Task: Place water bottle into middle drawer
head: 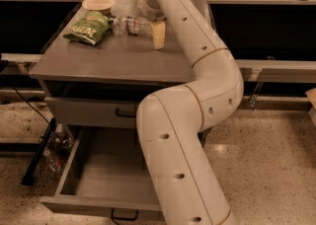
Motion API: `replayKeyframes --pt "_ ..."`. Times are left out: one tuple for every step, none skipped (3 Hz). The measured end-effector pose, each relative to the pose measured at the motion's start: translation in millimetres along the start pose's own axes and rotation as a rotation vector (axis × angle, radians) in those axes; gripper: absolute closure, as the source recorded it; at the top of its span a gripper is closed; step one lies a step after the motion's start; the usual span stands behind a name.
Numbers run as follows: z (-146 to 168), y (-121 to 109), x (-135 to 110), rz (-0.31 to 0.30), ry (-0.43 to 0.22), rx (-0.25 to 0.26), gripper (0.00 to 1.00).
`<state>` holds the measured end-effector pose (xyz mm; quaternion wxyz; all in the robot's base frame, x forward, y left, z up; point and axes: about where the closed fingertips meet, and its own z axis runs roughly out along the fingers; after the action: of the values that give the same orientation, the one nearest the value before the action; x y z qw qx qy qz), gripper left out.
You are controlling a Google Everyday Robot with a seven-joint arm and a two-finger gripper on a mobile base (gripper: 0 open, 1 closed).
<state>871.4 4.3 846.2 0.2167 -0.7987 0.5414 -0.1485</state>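
Arm (187, 135): fills the middle of the frame. It rises from the bottom edge, elbows at centre right, then reaches up to the top centre over the cabinet.
Tabletop (118, 61): the grey cabinet top in the upper left. All the loose items sit along its far edge.
Middle drawer (98, 179): pulled out at lower left, a plain grey tray. The arm hides its right side.
Chip bag (89, 26): green, upper left of the tabletop, just left of the bottle.
Water bottle (131, 24): on its side near the back of the tabletop, between the chip bag and the claw. Its long axis runs left to right across the frame.
Bowl (98, 4): pale, behind the chip bag.
Claw (157, 34): top centre, pointing down at the tabletop just beside the bottle's right end. I cannot tell whether it is spread, pressed together or pinching.
Key relation: the bottle lies left of the claw, end-on rather than broadside. I judge a grip across the ribbed body needs a shift left along that axis.
Drop point: the drawer sits well apart, toward the lower left.
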Motion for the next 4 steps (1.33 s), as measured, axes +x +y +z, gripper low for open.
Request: replayKeyframes --pt "7 -7 2 0.002 0.015 0.027 0.0" --pt "7 -7 2 0.002 0.015 0.027 0.0" --pt "-31 -19 3 -0.018 0.015 0.068 0.0" --pt "-72 -29 4 -0.029 0.022 0.112 0.0"
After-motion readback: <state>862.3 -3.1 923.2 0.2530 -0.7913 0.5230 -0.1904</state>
